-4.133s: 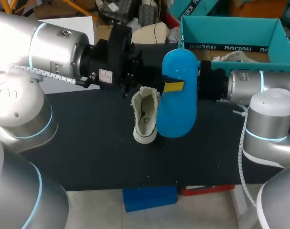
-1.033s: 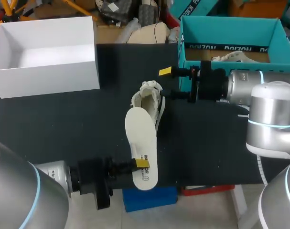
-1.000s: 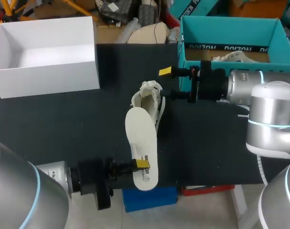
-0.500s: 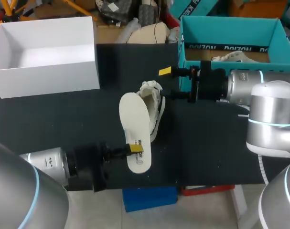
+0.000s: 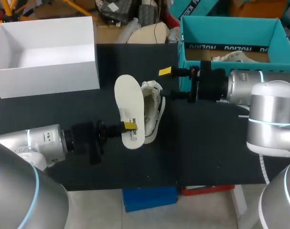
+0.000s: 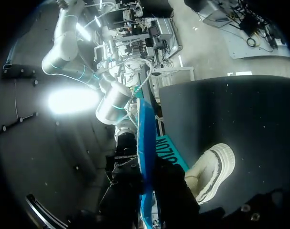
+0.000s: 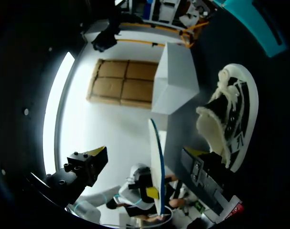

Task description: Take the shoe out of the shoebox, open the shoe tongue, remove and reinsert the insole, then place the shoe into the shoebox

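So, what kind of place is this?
Probably a robotics test bench: a black table, the left tool holding an insole beside a shoe, the right tool open near it, and a white shoebox.

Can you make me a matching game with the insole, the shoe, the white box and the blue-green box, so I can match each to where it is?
1. insole
2. shoe
3. white box
4. teal box

A. at the far right
B. lying on the black table
C. at the far left
D. held in the left gripper

Pairs: 1-D, 2-B, 3-C, 4-A
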Available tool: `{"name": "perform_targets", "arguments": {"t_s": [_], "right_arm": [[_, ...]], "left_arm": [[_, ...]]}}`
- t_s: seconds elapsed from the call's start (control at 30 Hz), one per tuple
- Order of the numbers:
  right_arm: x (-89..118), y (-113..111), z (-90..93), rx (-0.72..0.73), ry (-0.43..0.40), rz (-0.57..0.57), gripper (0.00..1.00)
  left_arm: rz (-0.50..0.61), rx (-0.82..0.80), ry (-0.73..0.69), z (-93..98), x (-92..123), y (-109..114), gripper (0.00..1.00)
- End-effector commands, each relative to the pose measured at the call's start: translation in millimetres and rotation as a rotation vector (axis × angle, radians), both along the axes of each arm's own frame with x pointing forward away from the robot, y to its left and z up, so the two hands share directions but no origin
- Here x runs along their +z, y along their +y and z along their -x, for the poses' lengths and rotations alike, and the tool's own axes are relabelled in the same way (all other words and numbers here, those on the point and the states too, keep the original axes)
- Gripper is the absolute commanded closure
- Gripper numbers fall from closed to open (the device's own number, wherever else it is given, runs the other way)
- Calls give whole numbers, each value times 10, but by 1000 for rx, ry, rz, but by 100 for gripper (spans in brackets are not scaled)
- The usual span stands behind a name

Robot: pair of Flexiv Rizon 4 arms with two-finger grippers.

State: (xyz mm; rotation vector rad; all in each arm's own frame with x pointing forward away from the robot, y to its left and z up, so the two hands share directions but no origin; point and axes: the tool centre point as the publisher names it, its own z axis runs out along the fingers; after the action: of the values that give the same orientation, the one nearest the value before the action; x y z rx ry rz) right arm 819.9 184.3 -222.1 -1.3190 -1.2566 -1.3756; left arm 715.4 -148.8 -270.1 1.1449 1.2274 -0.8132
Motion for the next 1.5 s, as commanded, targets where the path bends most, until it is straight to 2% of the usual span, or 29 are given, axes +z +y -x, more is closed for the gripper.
{"name": "perform_targets", "arguments": {"t_s": [0.03,0.2,0.37,0.93,1.3,1.37,1.4,1.43,1.5], "right_arm": [[0,17,0,-3,1,2,0],[0,17,0,-3,1,2,0],[0,17,0,-3,1,2,0],[0,17,0,-3,1,2,0],[-157,325,29,126,-64,70,0],[-183,386,46,138,-73,70,17],[-200,420,49,146,-81,66,16],[-214,450,53,157,-91,64,20],[-242,500,60,171,-96,73,40]], "left_arm": [[2,-18,-3,-306,-18,-44,100],[24,-31,-32,-453,11,-64,100],[38,-46,-40,-518,37,-97,100],[51,-72,-35,-508,45,-129,100],[51,-72,-35,-508,45,-129,100],[51,-72,-35,-508,45,-129,100],[51,-72,-35,-508,45,-129,100],[51,-72,-35,-508,45,-129,100],[51,-72,-35,-508,45,-129,100]]}}
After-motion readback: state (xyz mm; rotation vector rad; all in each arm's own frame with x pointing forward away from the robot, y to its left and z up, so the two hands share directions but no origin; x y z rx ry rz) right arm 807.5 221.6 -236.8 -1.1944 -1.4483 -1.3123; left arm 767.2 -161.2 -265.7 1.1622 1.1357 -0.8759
